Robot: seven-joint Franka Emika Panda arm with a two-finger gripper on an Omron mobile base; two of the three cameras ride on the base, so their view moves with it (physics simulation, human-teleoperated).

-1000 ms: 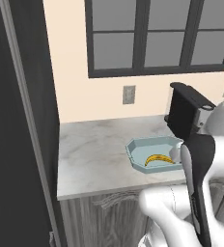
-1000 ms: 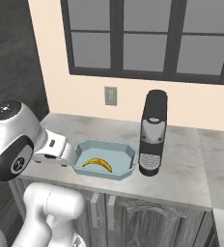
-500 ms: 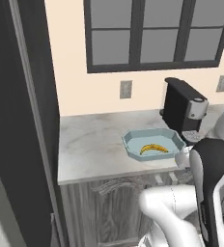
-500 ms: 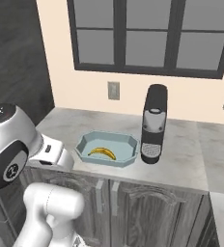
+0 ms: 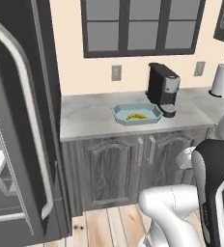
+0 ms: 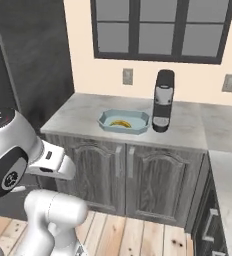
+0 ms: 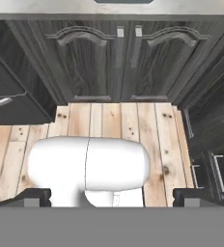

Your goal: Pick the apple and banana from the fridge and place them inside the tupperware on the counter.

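The tupperware point(image 5: 152, 116) is a shallow blue-grey tray on the counter point(image 5: 85, 116), left of a black coffee machine. The banana point(image 5: 136, 116) lies inside it, yellow and curved. From the right, the tupperware point(image 6: 138, 122) holds the banana point(image 6: 120, 123) the same way. The apple is out of view. The fridge point(image 5: 17, 72) stands at the left, its door swung out with a long silver handle. My gripper point(image 7: 112, 198) is open, its tips wide apart with nothing between them, and looks down at the wood floor in front of the cabinets, well back from the counter.
A black coffee machine point(image 5: 163, 89) stands right beside the tray. A paper towel roll point(image 5: 222, 79) is at the far right of the counter. Grey cabinet doors point(image 7: 119, 62) run below the counter, and dark drawers point(image 7: 215, 144) line the right side.
The whole scene has shrunk and shifted: the base has backed away from the counter. The banana stays in the tray. The gripper stays open.
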